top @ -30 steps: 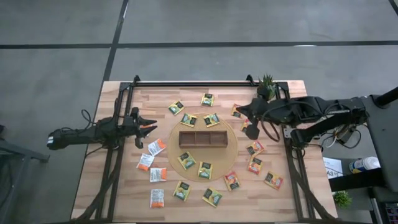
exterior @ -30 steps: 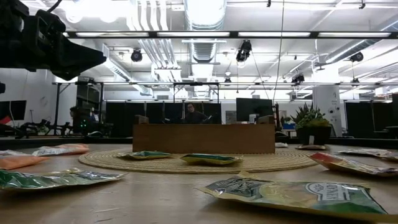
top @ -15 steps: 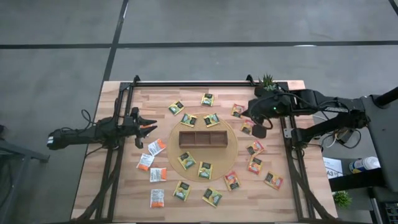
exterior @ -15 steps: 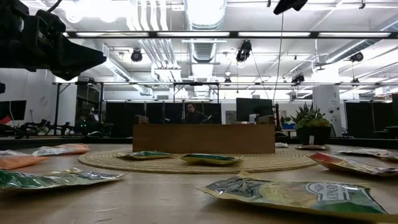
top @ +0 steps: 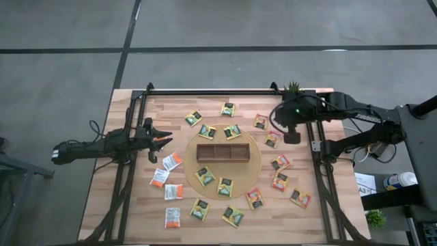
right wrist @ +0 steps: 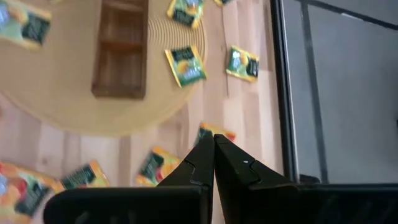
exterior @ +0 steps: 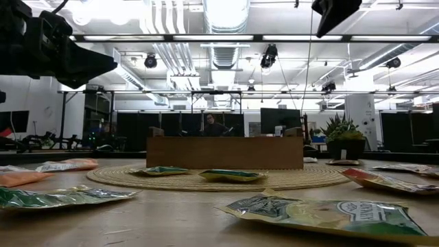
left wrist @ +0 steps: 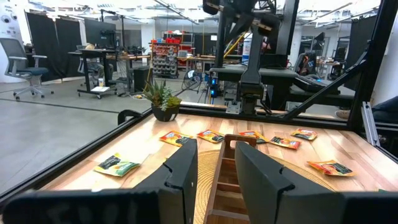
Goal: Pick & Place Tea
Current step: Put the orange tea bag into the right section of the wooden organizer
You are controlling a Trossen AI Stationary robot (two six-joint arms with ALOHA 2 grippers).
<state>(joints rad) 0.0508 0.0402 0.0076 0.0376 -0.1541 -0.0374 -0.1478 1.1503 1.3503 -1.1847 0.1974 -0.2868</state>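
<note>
Right hand [top: 291,137] hung above tabletop [top: 136,205], fingers pinched shut, nothing between them. Just under it: orange-red sachet [top: 272,139]; more tea [top: 279,162] nearer front edge. Past it toward centre: wooden tray [top: 222,152] on round mat [top: 252,167], all three compartments bare. Well apart, across tray: left hand [top: 162,137] low at its own side, fingers partly apart, holding nothing.

Judged: task barely begun; every sachet left to place.

Right wrist view showed shut fingertips [right wrist: 212,149]; low view caught only dark tip overhead.
</note>
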